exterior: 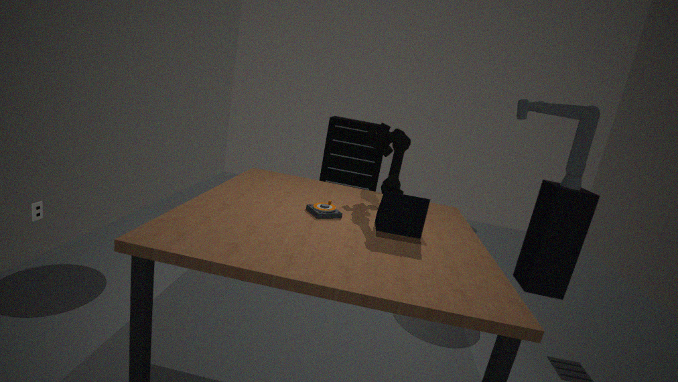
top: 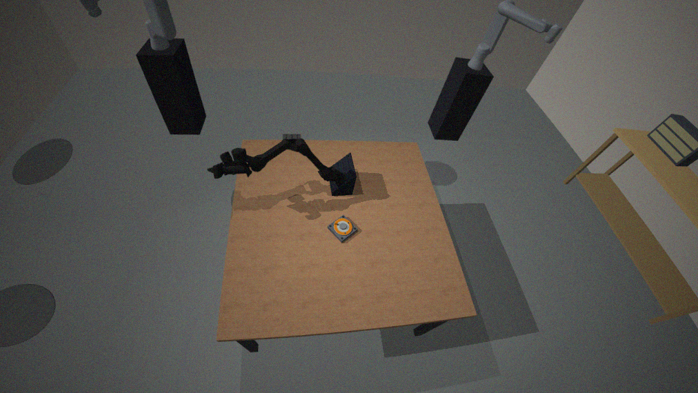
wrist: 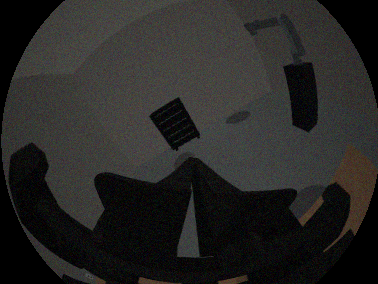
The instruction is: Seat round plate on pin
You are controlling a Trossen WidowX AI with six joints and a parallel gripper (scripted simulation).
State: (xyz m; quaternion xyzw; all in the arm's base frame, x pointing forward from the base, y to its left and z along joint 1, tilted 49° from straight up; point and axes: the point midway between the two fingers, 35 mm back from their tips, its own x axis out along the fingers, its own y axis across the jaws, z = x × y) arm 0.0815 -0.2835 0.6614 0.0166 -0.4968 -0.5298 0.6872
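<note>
The round plate (top: 336, 232) (exterior: 317, 208), an orange ring with a pale middle, sits around the grey post (top: 343, 226) (exterior: 325, 206) on the dark square base (top: 342, 238) (exterior: 323, 216). A small orange tab (exterior: 329, 202) stands up at the plate's edge in the exterior view. The pin and the hole beside the tab are too small to make out, and I cannot tell the plate's tilt for certain. My gripper (top: 210, 169) (wrist: 192, 162) is shut and empty, its fingertips meeting in the wrist view. It is held out in the air past the table's edge, far from the plate.
The arm's dark angular mount (top: 343, 183) (exterior: 402, 216) stands on the wooden table (top: 341, 292) (exterior: 265, 256). A black slatted panel (exterior: 352, 154) (wrist: 175, 124) is behind the table. Grey arms on black pedestals (top: 170, 87) (top: 459, 100) stand beyond it. A shelf (top: 630, 234) is at the right.
</note>
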